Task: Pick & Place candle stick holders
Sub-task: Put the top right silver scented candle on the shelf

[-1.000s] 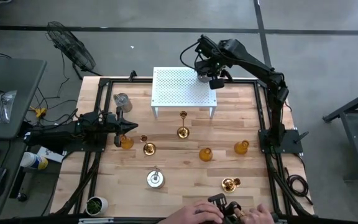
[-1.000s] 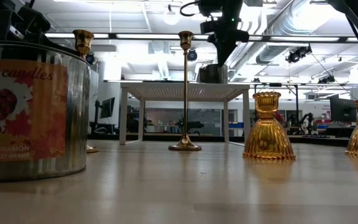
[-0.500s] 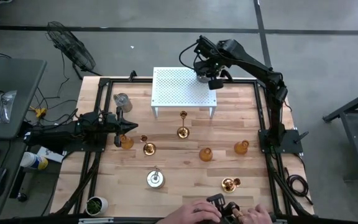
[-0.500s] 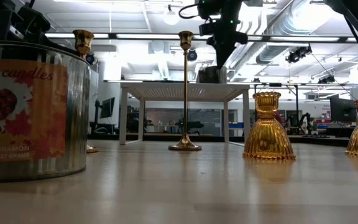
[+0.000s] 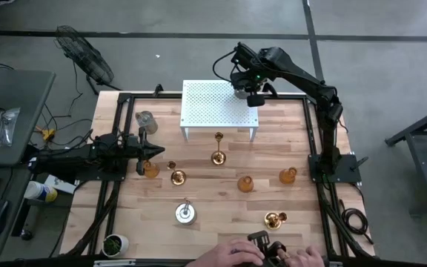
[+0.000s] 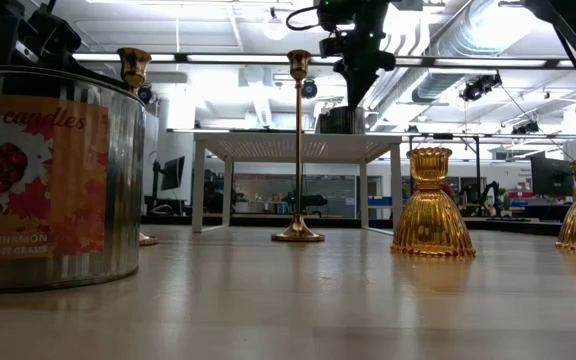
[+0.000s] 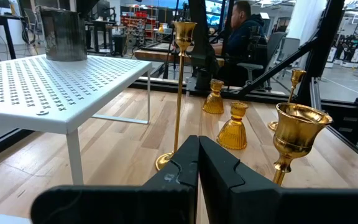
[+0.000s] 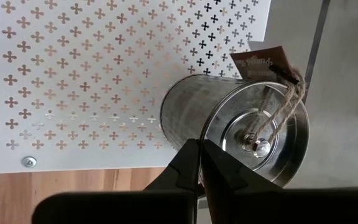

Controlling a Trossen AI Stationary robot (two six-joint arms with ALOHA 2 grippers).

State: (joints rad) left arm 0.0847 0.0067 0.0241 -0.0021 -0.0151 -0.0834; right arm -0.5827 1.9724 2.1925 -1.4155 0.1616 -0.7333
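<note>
A silver metal tin with a knobbed lid and a twine tag [image 8: 247, 134] stands on the far right corner of the white perforated stand [image 5: 217, 107]. My right gripper [image 5: 252, 95] hangs just above it, shut and empty; it also shows in the low view [image 6: 356, 88]. My left gripper [image 5: 158, 150] is shut and waits well above the table's left. On the table stand a tall slim gold holder [image 5: 218, 148], amber cups [image 5: 245, 183] [image 5: 288, 176] [image 5: 150, 169], gold stemmed holders [image 5: 177, 176] [image 5: 275, 219] and a silver tin [image 5: 145, 120] [image 5: 185, 213].
A person's hands [image 5: 273, 254] work with a dark object at the table's near edge. A small white pot with a green plant [image 5: 114, 243] stands at the near left corner. Bare wood lies between the stand and the right frame rail.
My right gripper has stayed a little above the silver tin on the stand and stays shut. The tin has stayed where it was. The person's hands have shifted slightly at the near edge.
</note>
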